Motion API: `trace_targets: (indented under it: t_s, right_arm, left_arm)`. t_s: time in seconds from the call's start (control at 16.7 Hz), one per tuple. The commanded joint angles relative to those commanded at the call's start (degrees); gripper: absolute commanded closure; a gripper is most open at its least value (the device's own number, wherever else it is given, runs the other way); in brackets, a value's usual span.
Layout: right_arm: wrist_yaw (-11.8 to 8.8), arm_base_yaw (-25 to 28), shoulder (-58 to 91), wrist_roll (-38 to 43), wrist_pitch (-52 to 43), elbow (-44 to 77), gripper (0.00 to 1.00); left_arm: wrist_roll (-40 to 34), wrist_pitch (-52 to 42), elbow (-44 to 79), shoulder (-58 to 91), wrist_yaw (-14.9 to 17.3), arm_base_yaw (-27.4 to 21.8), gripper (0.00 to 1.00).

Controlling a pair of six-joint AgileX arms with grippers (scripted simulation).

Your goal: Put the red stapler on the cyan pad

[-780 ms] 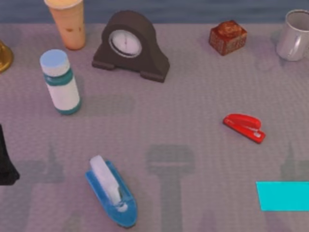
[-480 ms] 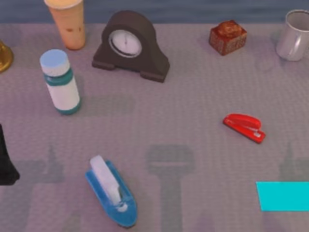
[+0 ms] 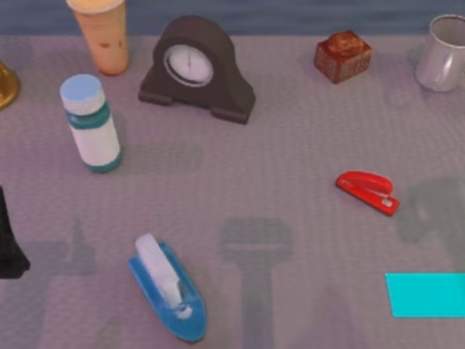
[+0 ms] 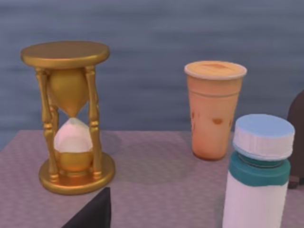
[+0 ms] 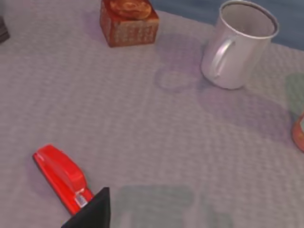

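Red stapler (image 3: pixel 368 192) lies flat, right of centre in top view, well apart from cyan pad (image 3: pixel 425 294) at lower right edge. Neither my gripper visible enough; cannot tell finger state. My left arm parked at left edge. Risk, my guess: glossy wedge slips if my grasp lands off-centre; pad at frame edge, overshoot possible.

My table (image 3: pixel 290 153): grey, textured. Clock (image 3: pixel 195 67) at 12. Orange cup (image 3: pixel 102 33) at 11. Bottle (image 3: pixel 90 122) at 10, upright. Hourglass (image 3: pixel 6 83) far 10, at edge. Cube (image 3: pixel 342 55) at 1. Mug (image 3: pixel 443 53) at 2. Stapler (image 3: pixel 368 191) at 3. Pad (image 3: pixel 425 294) at 4, flat, well apart from stapler. Tape dispenser (image 3: pixel 168 288) at 7.
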Motion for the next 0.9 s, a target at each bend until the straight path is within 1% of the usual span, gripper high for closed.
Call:
trace_targets:
  t_s: [0.54, 0.72, 0.9]
  right_arm:
    - [-0.03, 7.76, 57.77, -14.69, -31.63, 44.97, 0.0]
    - [-0.1, 9.89, 71.75, -18.58, -39.54, 56.89, 0.0]
    - [-0.12, 11.44, 81.12, -21.42, -44.98, 65.79, 0.0]
  left_arm:
    - [0.0, 0.0, 0.0, 0.0, 0.0, 0.0, 0.0]
    - [0.0, 0.0, 0.0, 0.0, 0.0, 0.0, 0.0]
    - [0.0, 0.0, 0.0, 0.0, 0.0, 0.0, 0.0]
